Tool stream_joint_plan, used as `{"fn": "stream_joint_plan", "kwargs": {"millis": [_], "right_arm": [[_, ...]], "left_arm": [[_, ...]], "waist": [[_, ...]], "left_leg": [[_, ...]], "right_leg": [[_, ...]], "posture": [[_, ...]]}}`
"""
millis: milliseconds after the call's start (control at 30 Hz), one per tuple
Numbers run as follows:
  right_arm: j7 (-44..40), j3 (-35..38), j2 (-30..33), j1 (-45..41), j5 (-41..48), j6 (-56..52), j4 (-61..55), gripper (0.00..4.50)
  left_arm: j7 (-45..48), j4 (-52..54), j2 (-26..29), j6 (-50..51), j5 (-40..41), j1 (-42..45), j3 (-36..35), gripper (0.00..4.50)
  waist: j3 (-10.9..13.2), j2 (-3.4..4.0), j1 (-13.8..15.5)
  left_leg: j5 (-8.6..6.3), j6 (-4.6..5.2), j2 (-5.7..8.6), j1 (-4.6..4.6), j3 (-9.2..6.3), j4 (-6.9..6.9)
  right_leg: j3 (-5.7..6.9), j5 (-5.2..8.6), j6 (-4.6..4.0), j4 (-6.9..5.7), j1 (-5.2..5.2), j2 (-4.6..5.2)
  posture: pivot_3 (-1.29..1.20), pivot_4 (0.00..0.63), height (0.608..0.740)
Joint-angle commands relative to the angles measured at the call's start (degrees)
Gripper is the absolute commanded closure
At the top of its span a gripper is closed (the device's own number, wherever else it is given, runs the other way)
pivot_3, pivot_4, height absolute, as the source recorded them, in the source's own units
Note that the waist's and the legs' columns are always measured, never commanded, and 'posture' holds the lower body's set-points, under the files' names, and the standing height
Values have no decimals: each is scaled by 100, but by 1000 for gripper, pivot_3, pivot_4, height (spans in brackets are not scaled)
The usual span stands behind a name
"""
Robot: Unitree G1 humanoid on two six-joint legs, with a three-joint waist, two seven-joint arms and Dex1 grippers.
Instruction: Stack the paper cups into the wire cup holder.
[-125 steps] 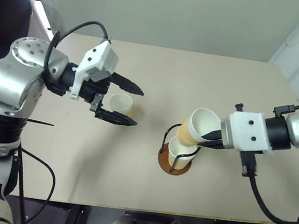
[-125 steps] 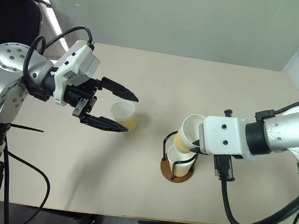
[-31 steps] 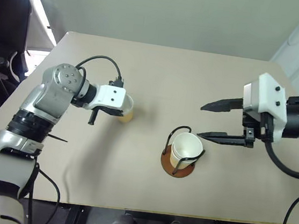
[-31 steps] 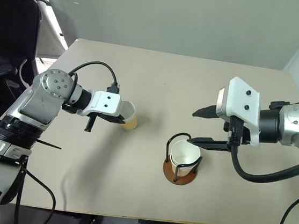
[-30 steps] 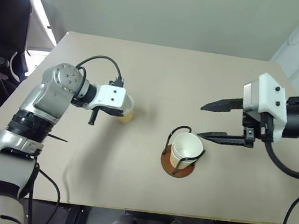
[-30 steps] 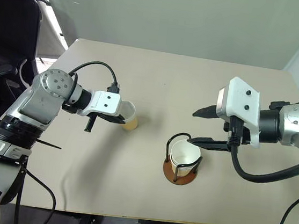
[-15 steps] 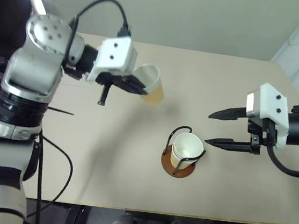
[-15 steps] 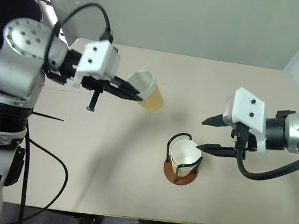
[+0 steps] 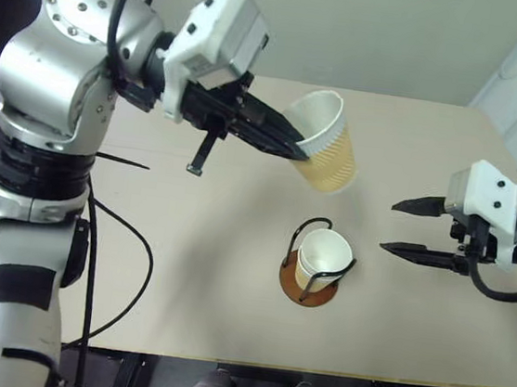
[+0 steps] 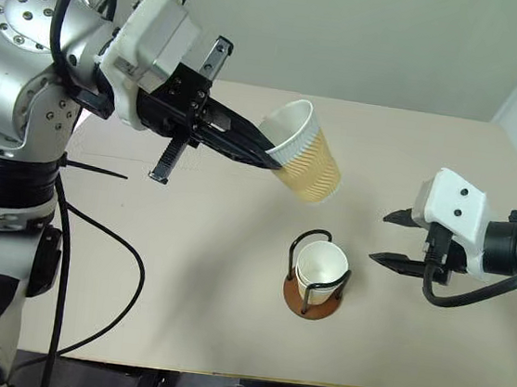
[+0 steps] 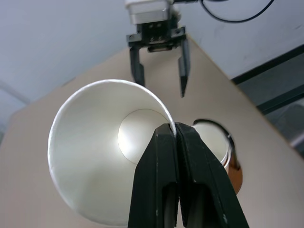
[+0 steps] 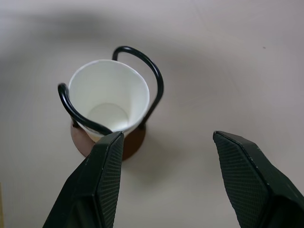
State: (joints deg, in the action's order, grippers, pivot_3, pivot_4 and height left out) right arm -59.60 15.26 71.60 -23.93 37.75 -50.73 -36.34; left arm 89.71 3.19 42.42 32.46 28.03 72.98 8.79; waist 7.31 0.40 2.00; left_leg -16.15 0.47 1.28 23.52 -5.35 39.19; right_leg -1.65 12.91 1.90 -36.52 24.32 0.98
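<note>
My left gripper (image 9: 296, 151) is shut on the rim of a yellow-tan paper cup (image 9: 328, 155), one finger inside and one outside. It holds the cup tilted in the air, above the table and up-left of the wire cup holder (image 9: 303, 292). In the left wrist view the held cup (image 11: 95, 156) shows its white inside, with the holder (image 11: 235, 173) beyond it. Another paper cup (image 12: 109, 102) stands upright inside the holder's black wire loops (image 12: 152, 80). My right gripper (image 9: 388, 227) stands open and empty just right of the holder, fingers pointing at it.
The beige table (image 9: 182, 288) has its front edge close below the holder and its right edge behind my right arm. A black cable (image 9: 115, 261) hangs from my left arm over the table's left side.
My left gripper has lifted the cup off the table's left side and carried it up and rightward toward the holder. My right gripper has drawn back to the right, now open.
</note>
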Motion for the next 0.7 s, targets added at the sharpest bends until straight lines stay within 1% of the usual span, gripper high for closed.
{"fn": "stream_joint_plan", "kwargs": {"millis": [33, 233, 300, 433, 533, 700], "right_arm": [[-124, 600, 188, 258, 44, -9, -166, 1450], [-341, 1412, 276, 702, 266, -254, -302, 1450], [-279, 1671, 268, 596, 519, -449, -284, 1450], [-36, 2066, 427, 88, 1133, -925, -110, 1450], [171, 2207, 560, -218, 1527, -1200, -56, 1450], [402, 2254, 619, -226, 1841, -1368, -192, 1450]], "left_arm": [[256, -75, -53, -33, 111, 170, 147, 4434], [279, -192, -189, -239, 150, 232, 557, 4434], [279, -204, -257, -246, 163, 240, 636, 4434], [279, -279, -324, -340, 205, 240, 819, 4434], [279, -300, -352, -455, 285, 262, 1008, 4434], [279, -370, -341, -778, 312, 320, 1452, 4434]], "waist": [[0, 0, 13], [0, 0, 15], [0, 0, 17], [0, 1, 14], [0, 0, 16], [0, 1, 21]], "left_leg": [[0, 0, -1, 0, 0, 0], [0, 1, 0, -2, 0, 2], [0, 1, 0, -1, 1, 2], [0, 1, 1, -2, 4, 4], [0, 1, 0, -6, 3, 2], [-2, 4, 2, -5, 3, 6]], "right_leg": [[0, 0, 0, 1, -1, 0], [0, -3, 5, 5, -6, 0], [0, -3, 5, 5, -6, 0], [-2, -4, 7, 4, -6, 0], [-2, -3, 8, 2, -8, 0], [-3, -1, 13, 4, -10, 0]], "posture": [[0, 150, 740], [0, 150, 740], [0, 150, 740], [0, 150, 740], [0, 150, 740], [0, 150, 740]]}}
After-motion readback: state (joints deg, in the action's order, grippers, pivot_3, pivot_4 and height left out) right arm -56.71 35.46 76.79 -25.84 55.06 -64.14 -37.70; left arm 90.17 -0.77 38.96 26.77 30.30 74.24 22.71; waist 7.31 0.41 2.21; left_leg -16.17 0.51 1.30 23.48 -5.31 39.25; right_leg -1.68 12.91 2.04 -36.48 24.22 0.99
